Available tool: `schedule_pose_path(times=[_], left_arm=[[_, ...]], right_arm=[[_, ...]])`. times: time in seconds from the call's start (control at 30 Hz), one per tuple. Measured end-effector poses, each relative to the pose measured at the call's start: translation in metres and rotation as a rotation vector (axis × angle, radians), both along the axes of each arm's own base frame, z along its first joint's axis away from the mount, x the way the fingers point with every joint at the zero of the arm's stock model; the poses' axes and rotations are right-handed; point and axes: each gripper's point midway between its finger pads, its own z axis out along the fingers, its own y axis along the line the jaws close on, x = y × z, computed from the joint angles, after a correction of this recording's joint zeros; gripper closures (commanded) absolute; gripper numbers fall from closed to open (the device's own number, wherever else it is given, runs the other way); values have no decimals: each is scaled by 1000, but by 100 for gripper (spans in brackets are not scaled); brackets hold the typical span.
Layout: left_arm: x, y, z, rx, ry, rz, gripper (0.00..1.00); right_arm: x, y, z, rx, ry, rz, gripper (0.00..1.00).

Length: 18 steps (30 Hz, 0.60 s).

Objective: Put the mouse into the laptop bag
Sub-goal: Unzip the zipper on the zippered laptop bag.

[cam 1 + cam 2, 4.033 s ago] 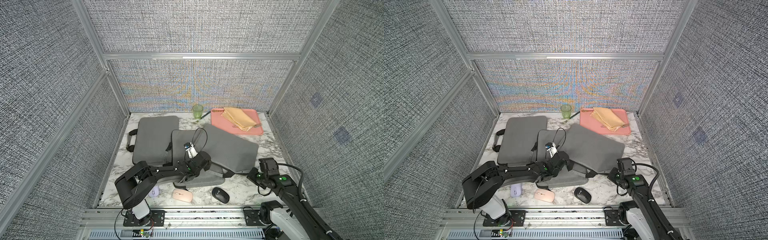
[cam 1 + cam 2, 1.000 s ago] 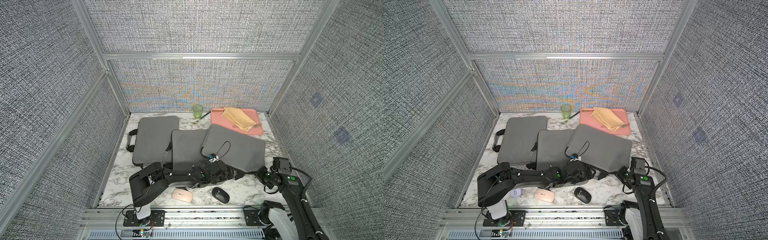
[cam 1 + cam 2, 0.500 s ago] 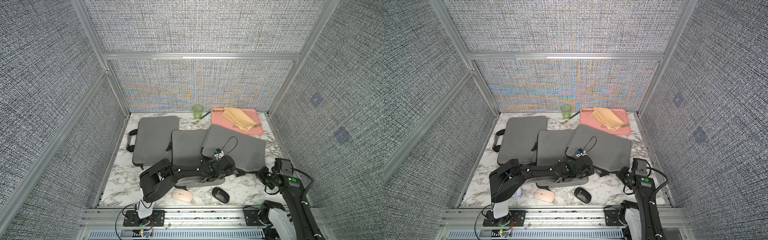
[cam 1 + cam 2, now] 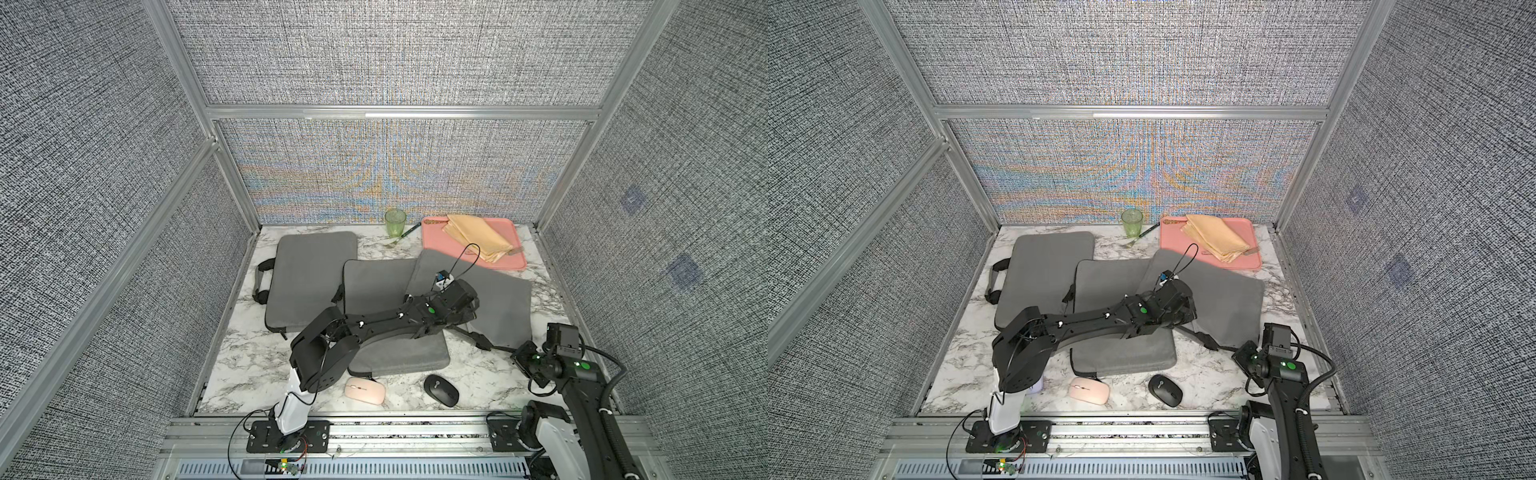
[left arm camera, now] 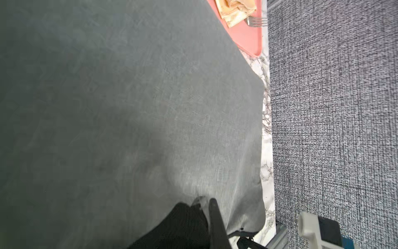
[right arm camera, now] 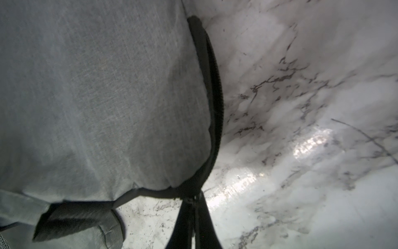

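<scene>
The black mouse (image 4: 441, 390) lies on the surface (image 4: 478, 374) in front of the laptop bag (image 4: 498, 303), nearer the right fingers (image 6: 192, 214) pinching its zip (image 6: 215, 97) than the left fingers (image 5: 210, 207), which pinch the bag too.

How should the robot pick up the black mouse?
Probably best across its two long sides, near the middle, coming straight down from above. The black mouse lies flat on the table, low and rounded, with bare marble around it.

Left arm (image 4: 374, 328) is blocking the middle laptop bag (image 4: 374, 278) centre; lilac object (image 4: 1036, 387) behind its base is showing only a sliver.
</scene>
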Motion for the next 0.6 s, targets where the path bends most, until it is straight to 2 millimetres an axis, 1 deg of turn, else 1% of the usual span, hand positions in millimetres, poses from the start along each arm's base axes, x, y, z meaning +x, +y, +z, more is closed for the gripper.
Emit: schedule_pose_path(times=[0.1, 0.17, 0.27, 0.37, 0.4, 0.47, 0.57, 0.6], left_arm=[[-1, -6, 7, -14, 1, -7, 100], [-2, -7, 13, -28, 2, -9, 100], [1, -5, 21, -31, 3, 7, 100], [5, -5, 35, -48, -19, 26, 100], [6, -5, 35, -48, -22, 30, 100], [6, -7, 26, -43, -8, 39, 100], [8, -11, 4, -23, 25, 54, 100], [9, -14, 1, -19, 30, 54, 100]], right_arm=[[-2, 10, -9, 36, 13, 40, 100], [-1, 18, -9, 55, -5, 74, 100], [2, 29, -4, 59, -45, 131, 100], [4, 35, 3, 55, -81, 170, 100], [5, 37, 5, 54, -86, 178, 100], [6, 39, 7, 52, -90, 194, 100], [4, 45, 4, 49, -72, 229, 100], [4, 48, 1, 49, -62, 245, 100]])
